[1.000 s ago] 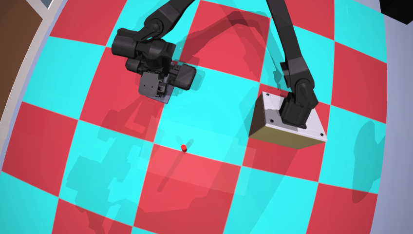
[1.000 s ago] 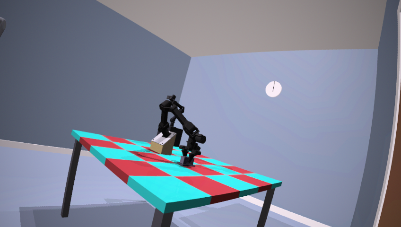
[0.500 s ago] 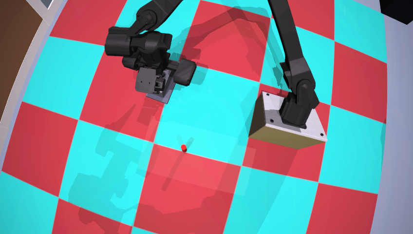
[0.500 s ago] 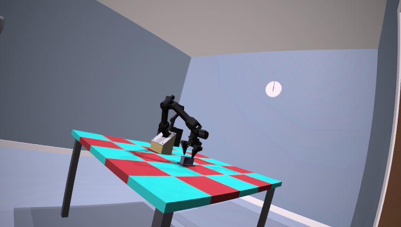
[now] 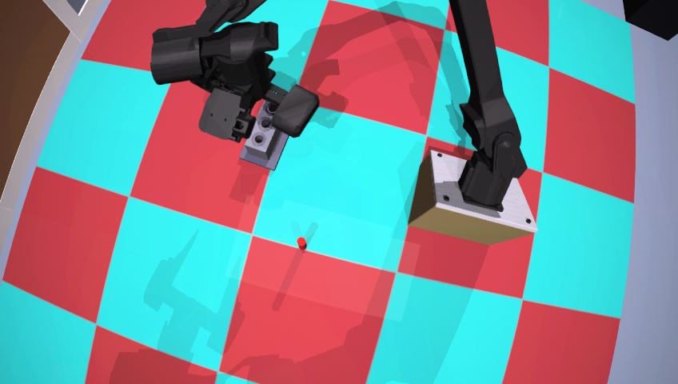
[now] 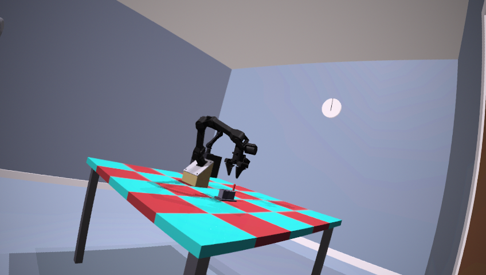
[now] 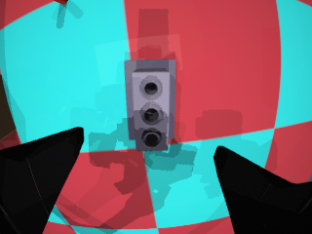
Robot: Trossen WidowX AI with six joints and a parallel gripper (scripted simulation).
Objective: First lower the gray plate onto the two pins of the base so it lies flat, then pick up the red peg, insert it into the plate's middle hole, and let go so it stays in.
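The gray plate (image 5: pixel 259 130) (image 7: pixel 151 101) (image 6: pixel 226 194) is a block with three round holes in a row. It rests over the thin dark gray base (image 5: pixel 274 163) (image 7: pixel 130 88) (image 6: pixel 231 200). In the wrist view, its lower end stays within the base's outline. The pins are hidden, and I cannot tell whether the plate is fully down. The red peg (image 5: pixel 301 242) (image 6: pixel 234 187) stands upright away from the plate, with only its edge at the top left of the wrist view. My gripper (image 5: pixel 263 115) (image 6: pixel 233 175) (image 7: pixel 151 144) is wide open and empty above the plate.
The arm's tan mount box (image 5: pixel 448 220) (image 6: pixel 195 179) with its white top stands apart from the plate and peg. The checkered table (image 5: pixel 328 166) (image 6: pixel 235 223) carries everything. Its near corner and edges show in the exterior view.
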